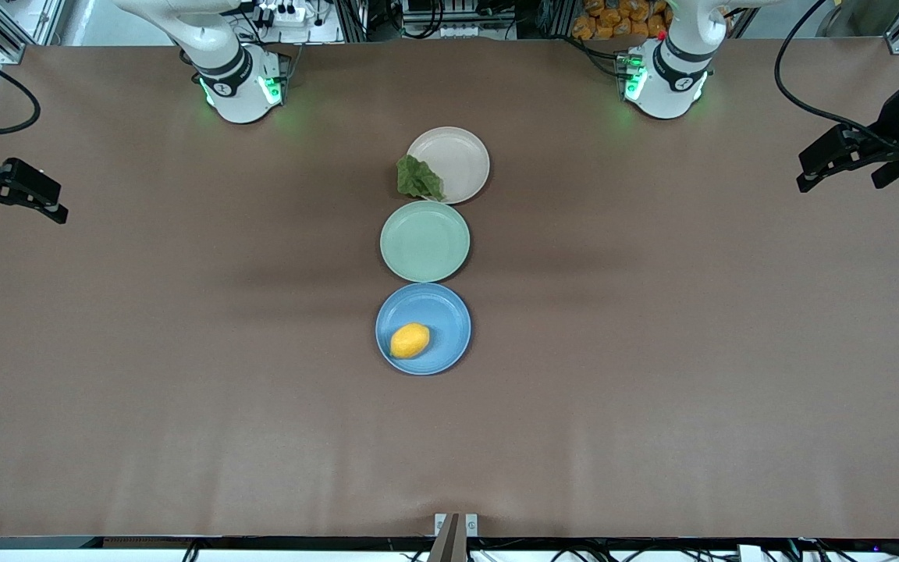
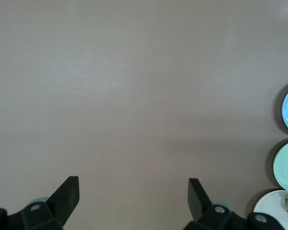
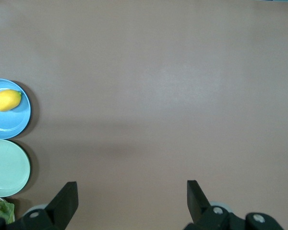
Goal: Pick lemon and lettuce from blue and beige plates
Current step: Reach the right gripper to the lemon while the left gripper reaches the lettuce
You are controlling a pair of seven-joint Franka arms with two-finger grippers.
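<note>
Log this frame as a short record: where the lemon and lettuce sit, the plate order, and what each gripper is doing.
lemon: on the blue plate, untouched
lettuce: on the beige plate, overhanging its rim toward the right arm's end
plate order: blue plate nearest the front camera, mint-green plate in the middle, beige plate farthest
left gripper: open, over bare table at the left arm's end, waiting
right gripper: open, over bare table at the right arm's end, waiting
task: neither item picked yet
</note>
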